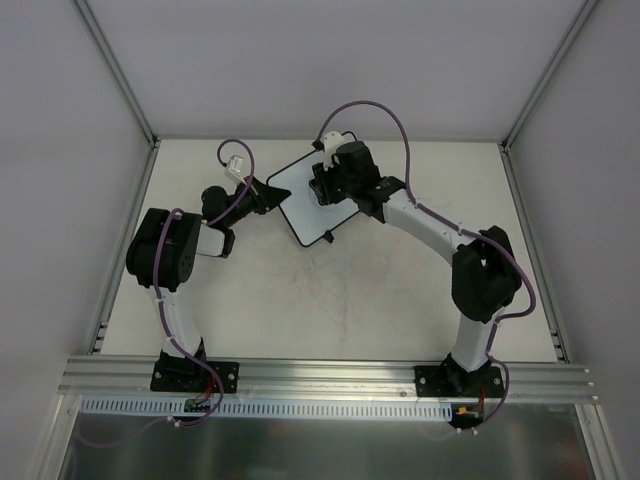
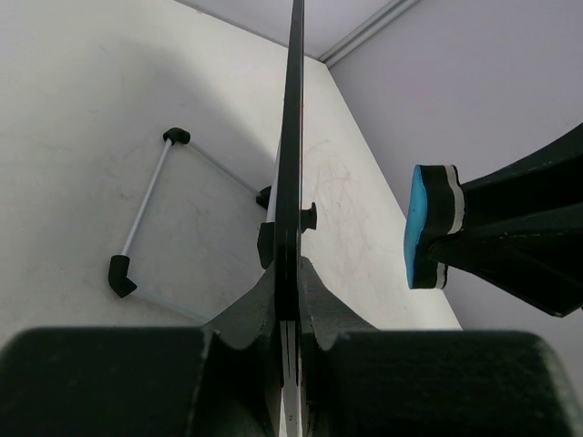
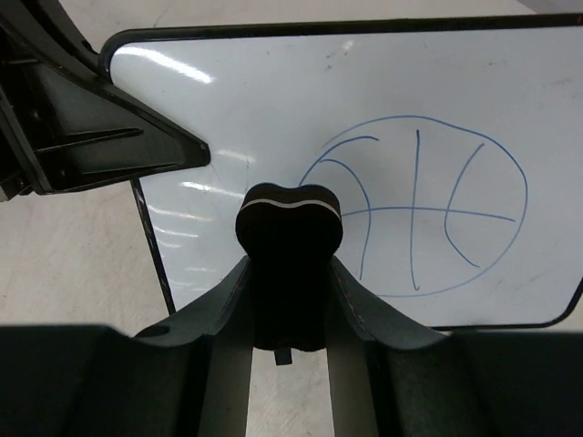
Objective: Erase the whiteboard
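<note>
**A:** From above, where is it?

**B:** The small white rectangular whiteboard (image 1: 300, 215) with a thin black rim sits skewed at the far middle of the pale table (image 1: 330, 300). The left gripper (image 1: 268, 193) is pinched on its left edge. The right gripper (image 1: 325, 185) hangs over its face, and I can't tell what it holds from here.

**A:** And the left wrist?

**B:** The whiteboard is edge-on, clamped tight between the jaws. To the right is a small layered eraser (image 2: 424, 228), black and white with a blue pad, which faces the board without touching it. To the left is a thin white rod frame (image 2: 119, 273) with black elbows, seen nowhere else.

**A:** The right wrist?

**B:** Its fingers are closed on the eraser. Only this view shows the blue basketball sketch (image 3: 419, 209), which is unwiped.
</note>
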`<state>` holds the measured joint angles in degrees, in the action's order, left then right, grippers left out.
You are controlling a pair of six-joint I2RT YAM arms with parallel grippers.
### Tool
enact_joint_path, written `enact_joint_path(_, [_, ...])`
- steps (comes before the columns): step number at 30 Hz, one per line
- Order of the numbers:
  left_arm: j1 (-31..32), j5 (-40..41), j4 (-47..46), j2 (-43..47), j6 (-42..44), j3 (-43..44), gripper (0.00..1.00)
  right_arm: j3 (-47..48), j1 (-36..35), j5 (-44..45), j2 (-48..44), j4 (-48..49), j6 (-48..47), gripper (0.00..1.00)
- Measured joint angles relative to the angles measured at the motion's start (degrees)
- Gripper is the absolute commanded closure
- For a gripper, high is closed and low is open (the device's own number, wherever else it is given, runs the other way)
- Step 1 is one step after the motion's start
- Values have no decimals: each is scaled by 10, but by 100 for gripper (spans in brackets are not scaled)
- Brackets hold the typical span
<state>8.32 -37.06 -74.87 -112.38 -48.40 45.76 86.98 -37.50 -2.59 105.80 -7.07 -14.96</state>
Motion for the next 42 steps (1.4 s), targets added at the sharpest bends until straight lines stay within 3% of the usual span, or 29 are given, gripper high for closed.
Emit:
enact_joint_path(6, [0,0,0,0,1,0,100,-21,-4,-38,20,77,-24,100])
enact_joint_path(18, [0,-2,-1,-1,5,-1,100,25,-6,-69,93,93,-52,100])
enact_joint_path(25, [0,-3,-4,-1,8,-3,100,38,-6,-61,105,119,-54,100])
enact_joint_path(34, [0,-3,-10,-1,12,-7,100,135,-6,-20,146,124,-46,100])
enact_joint_path(42, [0,0,-8,-1,11,-10,100,145,-6,-7,165,125,-31,100])
